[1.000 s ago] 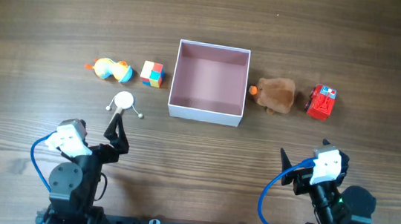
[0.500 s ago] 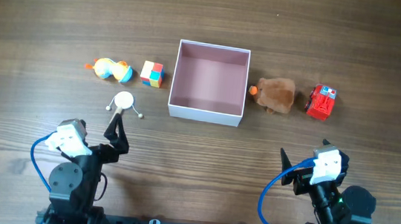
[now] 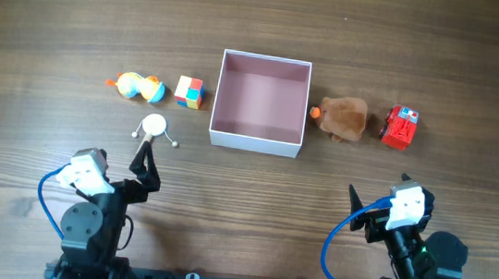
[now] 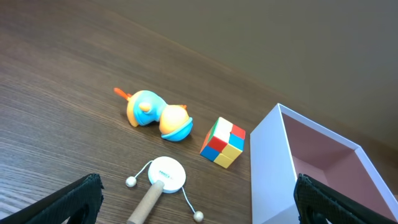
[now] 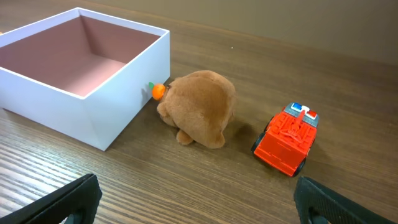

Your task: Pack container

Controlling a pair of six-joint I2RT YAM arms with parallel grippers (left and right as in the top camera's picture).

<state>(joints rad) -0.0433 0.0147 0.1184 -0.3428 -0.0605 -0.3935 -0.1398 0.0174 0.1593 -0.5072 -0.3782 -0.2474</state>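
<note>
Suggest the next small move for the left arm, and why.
Probably reach the left gripper forward toward the colour cube. The container is empty and no toy is held. The gripper hangs open near the table's front edge. The cube stands just left of the container, apart from its wall, so it looks like a short carry.

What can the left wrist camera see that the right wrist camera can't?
Only the left wrist view shows the blue and orange duck toy, the colourful cube and the little white rattle drum. Only the right wrist view shows the brown plush toy and the red toy truck. Both show the white container with its pink inside.
</note>
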